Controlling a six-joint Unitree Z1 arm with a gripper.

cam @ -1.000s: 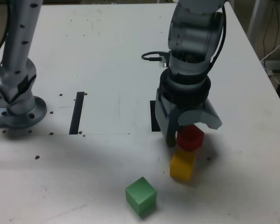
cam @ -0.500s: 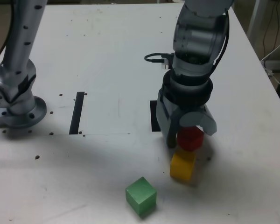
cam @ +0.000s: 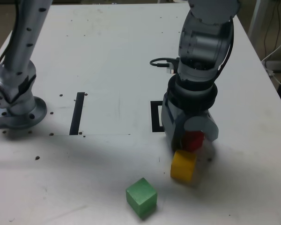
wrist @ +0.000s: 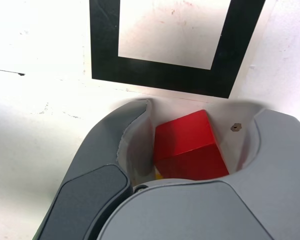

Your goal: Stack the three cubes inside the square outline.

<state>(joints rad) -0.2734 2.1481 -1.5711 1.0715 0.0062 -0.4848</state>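
My gripper (cam: 192,140) is low over the table at the exterior view's right, its jaws partly closed around the red cube (cam: 195,139). In the wrist view the red cube (wrist: 190,150) sits between the fingers with free space at its right, slightly turned, with a sliver of yellow beneath its edge. The yellow cube (cam: 182,166) sits on the table right in front of the red one, touching or nearly so. The green cube (cam: 141,197) lies alone nearer the front edge. The black square outline (cam: 155,117) is just behind the gripper, half hidden; its pale centre is bare in the wrist view (wrist: 160,82).
A narrow black strip (cam: 77,113) lies on the table left of the square in the exterior view. The arm's grey base (cam: 16,105) stands at the far left. A black cable (cam: 161,63) loops off the wrist. The table's right edge runs close by.
The jaws have drawn in around the red cube, hiding most of it in the exterior view. The arm has shifted slightly to the exterior view's right, uncovering part of the square outline.
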